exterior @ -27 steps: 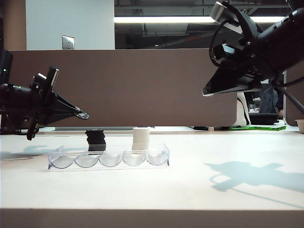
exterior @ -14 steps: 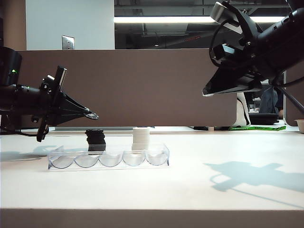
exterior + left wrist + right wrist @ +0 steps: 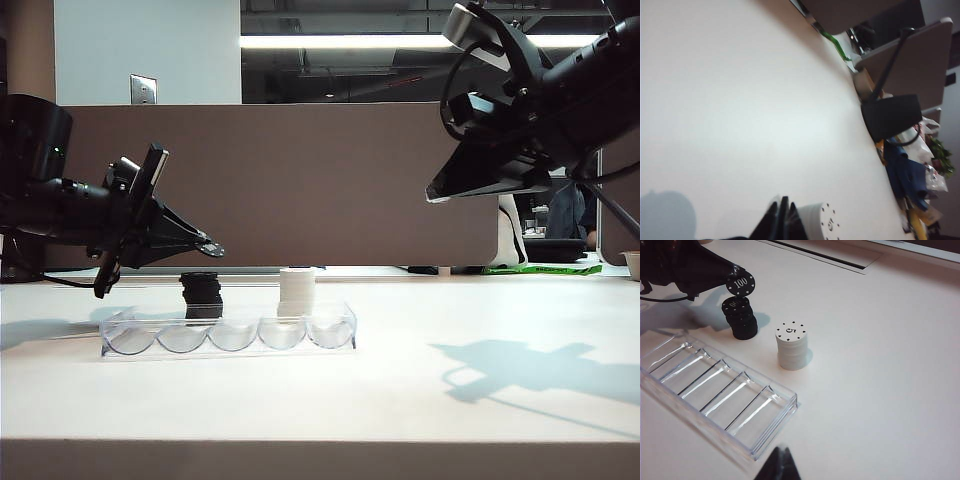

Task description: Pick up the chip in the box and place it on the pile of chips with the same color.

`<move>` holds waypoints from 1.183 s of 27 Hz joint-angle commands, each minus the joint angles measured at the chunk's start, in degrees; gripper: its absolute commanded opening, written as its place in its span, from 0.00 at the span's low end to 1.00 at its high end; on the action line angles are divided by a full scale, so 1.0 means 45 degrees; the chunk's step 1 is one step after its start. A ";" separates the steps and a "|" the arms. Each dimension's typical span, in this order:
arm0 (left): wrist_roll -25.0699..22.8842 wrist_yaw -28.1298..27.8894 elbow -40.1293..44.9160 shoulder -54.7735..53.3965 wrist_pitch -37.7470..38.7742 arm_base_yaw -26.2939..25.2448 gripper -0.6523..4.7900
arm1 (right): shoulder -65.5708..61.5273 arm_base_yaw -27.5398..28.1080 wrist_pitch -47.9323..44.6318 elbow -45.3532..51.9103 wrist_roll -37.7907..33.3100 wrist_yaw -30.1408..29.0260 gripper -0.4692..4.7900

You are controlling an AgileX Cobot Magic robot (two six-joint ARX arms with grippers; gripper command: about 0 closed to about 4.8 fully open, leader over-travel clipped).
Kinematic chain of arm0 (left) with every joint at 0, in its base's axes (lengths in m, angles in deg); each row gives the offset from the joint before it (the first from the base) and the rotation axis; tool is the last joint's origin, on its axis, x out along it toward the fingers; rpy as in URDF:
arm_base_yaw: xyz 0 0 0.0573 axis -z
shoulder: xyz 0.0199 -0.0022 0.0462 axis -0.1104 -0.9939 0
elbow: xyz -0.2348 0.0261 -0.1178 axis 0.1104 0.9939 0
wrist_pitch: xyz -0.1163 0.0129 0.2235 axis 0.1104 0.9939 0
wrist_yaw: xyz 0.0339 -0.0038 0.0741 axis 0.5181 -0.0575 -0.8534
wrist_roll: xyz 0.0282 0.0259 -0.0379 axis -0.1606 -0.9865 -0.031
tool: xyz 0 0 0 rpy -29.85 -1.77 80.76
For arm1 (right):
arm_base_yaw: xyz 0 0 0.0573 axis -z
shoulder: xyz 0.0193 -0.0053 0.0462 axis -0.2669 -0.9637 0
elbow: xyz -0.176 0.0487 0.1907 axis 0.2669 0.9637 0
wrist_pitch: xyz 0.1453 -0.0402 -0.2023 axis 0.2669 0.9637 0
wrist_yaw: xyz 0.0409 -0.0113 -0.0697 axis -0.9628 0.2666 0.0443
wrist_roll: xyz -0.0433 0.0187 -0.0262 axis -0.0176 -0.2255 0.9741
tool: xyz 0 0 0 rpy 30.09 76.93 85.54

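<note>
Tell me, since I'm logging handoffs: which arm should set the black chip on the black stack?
Left. Its gripper is shut on the round black "100" chip just above the uneven black chip stack. The right gripper hangs empty beyond the clear slotted tray.

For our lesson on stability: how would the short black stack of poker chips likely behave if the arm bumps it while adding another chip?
The black stack already looks uneven, its chips offset, so a sideways nudge would probably slide or topple the top ones. Chips look rigid and smooth, likely slipping over one another easily. The chip held in the left gripper fingers sits just above it, so a gentle, centred release seems wise.
</note>
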State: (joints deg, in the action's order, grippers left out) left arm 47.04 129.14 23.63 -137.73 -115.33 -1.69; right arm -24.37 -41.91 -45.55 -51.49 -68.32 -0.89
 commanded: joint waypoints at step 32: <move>-0.0680 0.1083 -0.0019 0.0049 0.0840 -0.0675 0.11 | 0.0029 -0.0010 -0.0146 -0.0058 0.0073 0.0010 0.08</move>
State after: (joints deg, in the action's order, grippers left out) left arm 43.98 131.85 23.63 -137.73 -110.81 -4.27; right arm -24.37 -41.91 -45.55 -51.49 -68.17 -0.74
